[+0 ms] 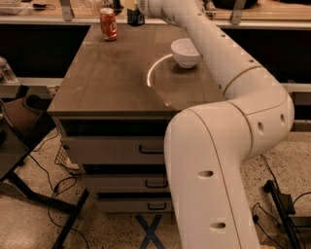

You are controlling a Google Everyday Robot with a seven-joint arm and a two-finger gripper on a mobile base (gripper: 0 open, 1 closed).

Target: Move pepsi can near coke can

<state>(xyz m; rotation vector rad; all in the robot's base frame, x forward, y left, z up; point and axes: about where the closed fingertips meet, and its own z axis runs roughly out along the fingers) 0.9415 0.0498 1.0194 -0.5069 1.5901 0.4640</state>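
The coke can (108,24) stands upright at the far left of the brown tabletop (112,82). The pepsi can (135,17), dark with a silver top, is held in my gripper at the table's far edge, a short way right of the coke can and apart from it. My gripper (133,5) is at the top edge of the view, at the end of my white arm (214,53), which reaches in from the lower right across the table. The upper part of the gripper is cut off by the top edge of the view.
A white bowl (185,52) sits on the right half of the table, next to my arm. The table is a drawer cabinet with dark handles (150,150). A black stand and cables (34,185) lie on the floor at the left.
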